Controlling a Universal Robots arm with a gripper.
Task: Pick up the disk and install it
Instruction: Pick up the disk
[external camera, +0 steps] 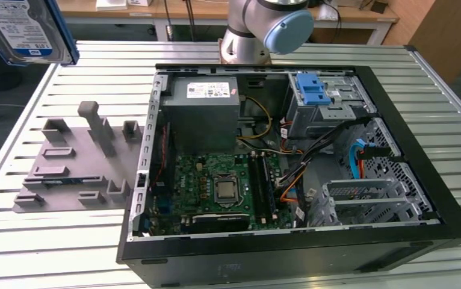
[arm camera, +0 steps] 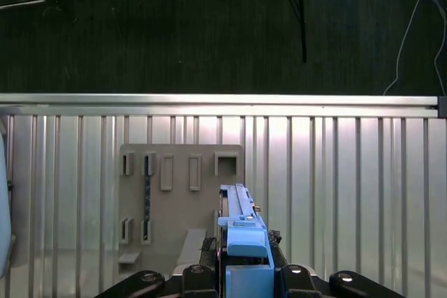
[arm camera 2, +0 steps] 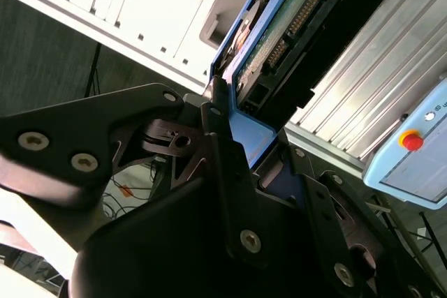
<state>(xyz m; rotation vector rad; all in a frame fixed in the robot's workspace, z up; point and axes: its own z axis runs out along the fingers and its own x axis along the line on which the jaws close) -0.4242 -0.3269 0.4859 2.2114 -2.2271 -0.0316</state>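
The disk (external camera: 21,29), a silver hard drive with a blue-and-white label and a blue carrier frame, hangs high in the air at the exterior view's upper left, beyond the table's corner. In the second wrist view my gripper (arm camera 2: 234,113) is shut on the blue frame at the end of the disk (arm camera 2: 293,26), whose green circuit board and connector face the camera. In the first wrist view the disk (arm camera: 241,221) stands edge-on between the black fingers (arm camera: 208,248), above the grey fixture plate (arm camera: 178,200).
The open computer case (external camera: 423,126) lies on the slatted metal table (external camera: 94,60), with a grey power supply (external camera: 206,114), a motherboard (external camera: 222,186) and a drive cage with a blue clip (external camera: 312,90). The arm's base (external camera: 254,30) stands behind the case. A pendant with a red button (arm camera 2: 412,141) is nearby.
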